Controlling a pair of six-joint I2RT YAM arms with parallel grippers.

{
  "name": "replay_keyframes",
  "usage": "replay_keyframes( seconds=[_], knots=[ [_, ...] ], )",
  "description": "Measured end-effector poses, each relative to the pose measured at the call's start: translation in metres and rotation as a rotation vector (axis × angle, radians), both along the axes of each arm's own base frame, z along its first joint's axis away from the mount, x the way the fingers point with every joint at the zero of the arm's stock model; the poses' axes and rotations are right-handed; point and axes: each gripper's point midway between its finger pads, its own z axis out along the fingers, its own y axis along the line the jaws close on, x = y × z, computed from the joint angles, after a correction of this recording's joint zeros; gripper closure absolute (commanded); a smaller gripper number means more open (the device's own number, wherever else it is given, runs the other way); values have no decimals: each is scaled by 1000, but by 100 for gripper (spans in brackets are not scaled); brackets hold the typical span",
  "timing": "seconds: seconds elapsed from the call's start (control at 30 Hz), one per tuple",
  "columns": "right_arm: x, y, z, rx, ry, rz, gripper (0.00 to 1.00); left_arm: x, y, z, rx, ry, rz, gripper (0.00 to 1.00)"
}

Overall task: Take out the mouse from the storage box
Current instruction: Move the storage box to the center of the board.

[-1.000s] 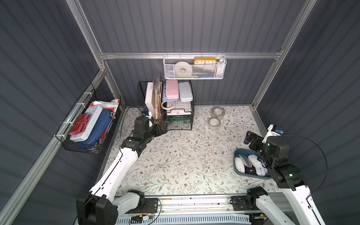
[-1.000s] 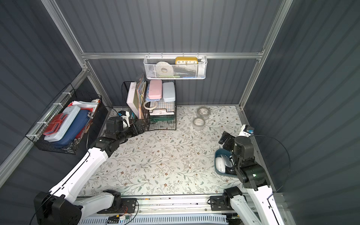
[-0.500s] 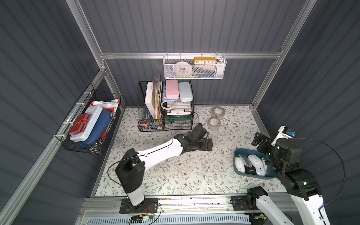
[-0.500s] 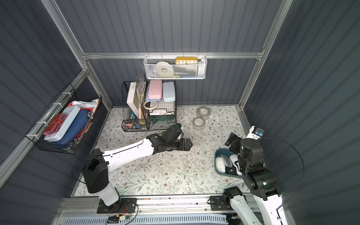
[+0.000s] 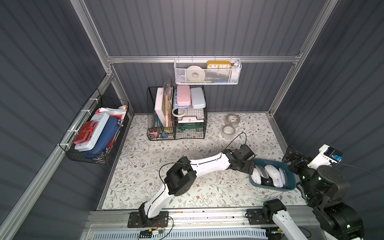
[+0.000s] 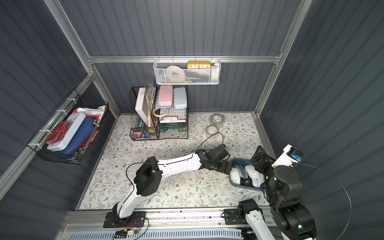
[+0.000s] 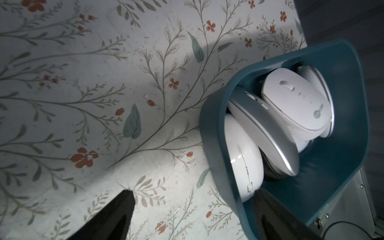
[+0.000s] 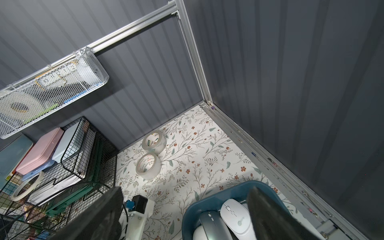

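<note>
The dark teal storage box (image 5: 290, 188) sits on the floral table near the right wall and holds several mice lying on each other. A white mouse (image 7: 243, 160) lies at its left end, a silver one (image 7: 268, 133) leans over it, and another white one (image 5: 273, 174) is beside that. My left gripper (image 5: 248, 168) stands open at the box's left end. One finger is outside over the table and the other is inside next to the white mouse (image 5: 256, 176). My right gripper (image 5: 295, 160) hovers open above the box's right end, holding nothing.
Two clear tape rolls (image 5: 232, 118) (image 5: 228, 131) lie behind the box. A black wire organizer (image 5: 176, 116) stands at the back. A white mesh basket (image 5: 207, 71) hangs on the back wall and a black wire basket (image 5: 93, 133) on the left wall.
My left arm has swung from the back-left wire organizer across the table to the box's left end. The right arm has drawn back a little toward the right wall.
</note>
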Motion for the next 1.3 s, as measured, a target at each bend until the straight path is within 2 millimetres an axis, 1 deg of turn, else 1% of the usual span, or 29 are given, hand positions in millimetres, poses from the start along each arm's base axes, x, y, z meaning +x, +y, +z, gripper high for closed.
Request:
replay_keyframes(
  seconds=[0.13, 0.33, 0.47, 0.63, 0.73, 0.83, 0.9, 1.0, 1.1, 1.17, 1.3],
  knots=[
    [-5, -3, -2, -11, -8, -11, 2, 1, -9, -8, 17, 0, -13, 11],
    [-3, -5, -15, -36, 29, -25, 1, 0, -19, -15, 43, -11, -27, 17],
    [-3, -6, -20, -40, 43, -28, 1, -1, -14, -23, 88, -24, -21, 22],
    [-3, -7, -21, -41, 46, -32, 1, -1, -12, -23, 103, -49, -13, 26],
    [-3, -7, -22, -42, 48, -32, 1, 1, -6, -24, 119, -61, 0, 29],
    [-2, -6, -24, -43, 54, -31, 1, 3, 4, -26, 147, -76, 19, 31],
    [-2, -6, -25, -43, 56, -31, 1, 4, 13, -27, 164, -75, 38, 34],
    [-2, -6, -26, -44, 59, -31, 1, 10, 31, -29, 180, -49, 84, 39],
    [-2, -6, -26, -43, 58, -31, 1, 23, 59, -31, 204, -24, 146, 39],
    [-2, -6, -26, -43, 58, -31, 1, 35, 78, -31, 222, -17, 192, 40],
    [-1, -5, -27, -42, 60, -27, 1, 54, 108, -34, 253, -15, 261, 46]
  ],
)
